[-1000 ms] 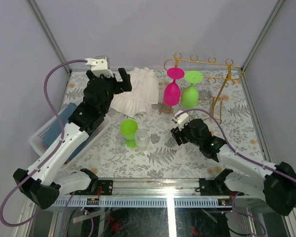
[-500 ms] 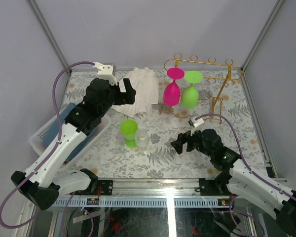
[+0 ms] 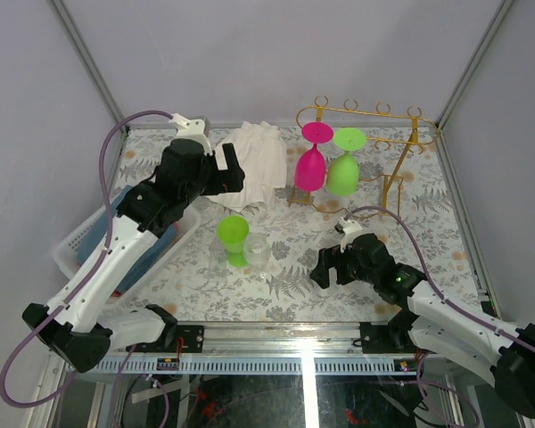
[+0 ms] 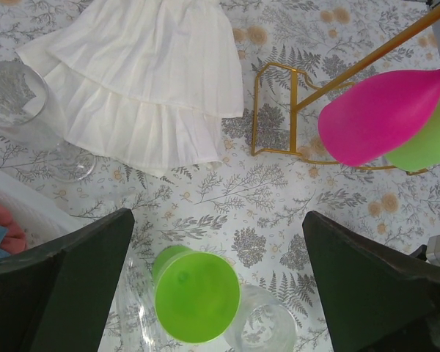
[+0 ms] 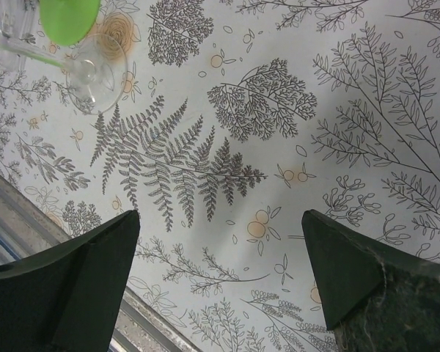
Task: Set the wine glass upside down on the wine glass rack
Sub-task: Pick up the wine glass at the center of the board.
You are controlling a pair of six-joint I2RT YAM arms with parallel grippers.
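Left gripper point(image 4: 216, 214) and right gripper point(image 5: 220, 216) gape empty; the lime green wine glass point(image 3: 233, 234) stands mid-frame among clear glasses point(image 3: 257, 250), lower left of the gold wire rack point(image 3: 414, 134) holding two inverted glasses point(image 3: 310, 169)

**Gold metal rack, coloured glasses and white cloth on a printed table cover**

The wine glass rack point(image 3: 366, 111) was thin gold metal wire with a bright, polished shine. The pink wine glass point(image 3: 310, 168), the green wine glass point(image 3: 342, 174) and a lime green glass point(image 3: 233, 234) looked like smooth, opaque plastic with a soft sheen. A clear glass point(image 3: 257, 250) was transparent and glossy. The white cloth point(image 3: 254, 160) was matt, pleated fabric. The table cover point(image 3: 294, 290) was matt, printed with ferns. The basket point(image 3: 69, 250) was white plastic. The left gripper point(image 4: 218, 214) and right gripper point(image 5: 220, 216) had matt black fingers point(image 4: 66, 286).
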